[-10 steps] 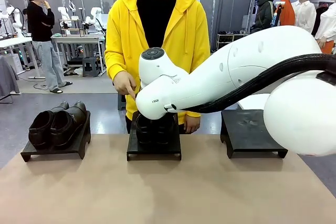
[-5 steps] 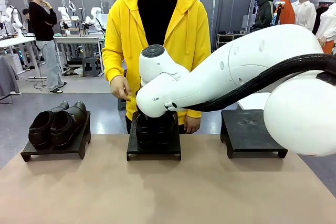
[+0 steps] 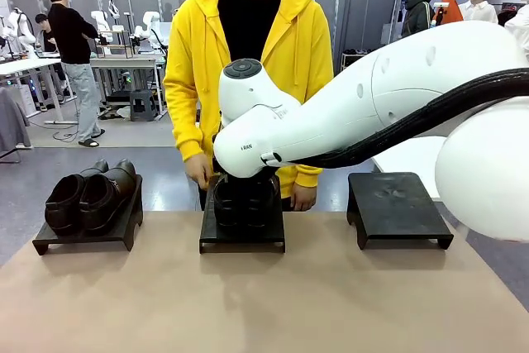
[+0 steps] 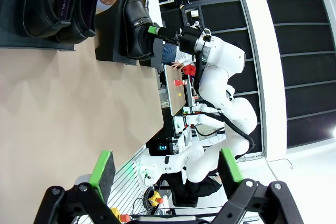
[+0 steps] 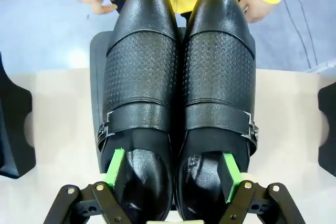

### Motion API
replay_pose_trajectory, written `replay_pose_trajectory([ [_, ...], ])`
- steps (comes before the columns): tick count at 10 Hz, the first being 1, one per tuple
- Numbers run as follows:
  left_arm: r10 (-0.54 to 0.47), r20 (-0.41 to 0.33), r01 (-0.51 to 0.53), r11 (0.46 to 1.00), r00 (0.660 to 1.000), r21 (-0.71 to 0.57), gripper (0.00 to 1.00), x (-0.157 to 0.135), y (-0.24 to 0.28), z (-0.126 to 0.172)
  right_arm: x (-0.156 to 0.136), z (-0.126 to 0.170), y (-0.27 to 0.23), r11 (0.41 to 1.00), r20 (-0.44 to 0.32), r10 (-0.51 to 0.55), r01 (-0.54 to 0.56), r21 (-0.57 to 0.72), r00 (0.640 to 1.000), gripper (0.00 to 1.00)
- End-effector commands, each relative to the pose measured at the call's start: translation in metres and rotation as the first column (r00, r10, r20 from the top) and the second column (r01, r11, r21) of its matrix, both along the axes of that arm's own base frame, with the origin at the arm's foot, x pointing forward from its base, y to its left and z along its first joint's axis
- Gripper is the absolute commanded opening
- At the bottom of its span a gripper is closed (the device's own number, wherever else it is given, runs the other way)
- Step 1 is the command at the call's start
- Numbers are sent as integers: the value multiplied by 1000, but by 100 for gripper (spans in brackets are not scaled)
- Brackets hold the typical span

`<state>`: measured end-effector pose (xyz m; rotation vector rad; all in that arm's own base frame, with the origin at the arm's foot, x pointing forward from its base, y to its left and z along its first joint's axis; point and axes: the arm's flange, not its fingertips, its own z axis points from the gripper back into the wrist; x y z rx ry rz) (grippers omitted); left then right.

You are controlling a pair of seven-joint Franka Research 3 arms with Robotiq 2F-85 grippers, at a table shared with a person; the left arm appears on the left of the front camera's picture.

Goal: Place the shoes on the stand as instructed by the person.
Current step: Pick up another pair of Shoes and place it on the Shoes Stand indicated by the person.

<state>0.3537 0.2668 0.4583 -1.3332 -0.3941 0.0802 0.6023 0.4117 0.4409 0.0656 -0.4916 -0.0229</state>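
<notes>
One pair of black shoes (image 3: 89,196) rests on the left stand (image 3: 83,239). A second pair of shoes (image 5: 178,77) lies toes toward the person on the middle stand (image 5: 97,61); it also shows as the middle pair (image 3: 244,202) under my right arm. My right gripper (image 5: 172,170) is open, with its green pads (image 5: 115,166) spread just outside the heels of this pair. My left gripper (image 4: 166,171) hangs open and empty, well back from the stands. The person (image 3: 248,47) in yellow stands behind the middle stand, one hand (image 3: 198,171) lowered beside it.
A third black stand (image 3: 397,208) at the right holds nothing. My right arm (image 3: 372,113) crosses from the right over the table's middle. The tan tabletop (image 3: 248,303) in front of the stands is bare. The person's other hand (image 3: 303,196) is close behind the middle stand.
My right gripper's jaws have widened around the middle pair and the right arm has risen slightly. The person's hand at picture left has moved down a little beside the stand.
</notes>
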Motion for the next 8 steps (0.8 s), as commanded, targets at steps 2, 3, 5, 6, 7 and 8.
replay_pose_trajectory([
  [2,1,3,-1,1000,1000,14,100,-3,-1,1,7,-7,1,1000,6,-6,6,-9,1000,87],
  [3,1,3,-1,1000,1000,14,100,-3,-1,1,7,-7,1,1000,6,-6,6,-9,1000,87],
  [5,1,3,-1,1000,1000,14,100,-3,-1,1,7,-7,1,1000,6,-6,6,-9,1000,87],
  [6,1,3,-1,1000,1000,14,100,-3,-1,1,7,-7,1,1000,6,-6,6,-9,1000,87],
  [7,1,3,-1,1000,1000,14,100,-3,-1,1,7,-7,1,1000,6,-6,6,-9,1000,87],
  [8,1,3,-1,1000,1000,14,100,-3,-1,1,7,-7,1,1000,6,-6,6,-9,1000,87],
])
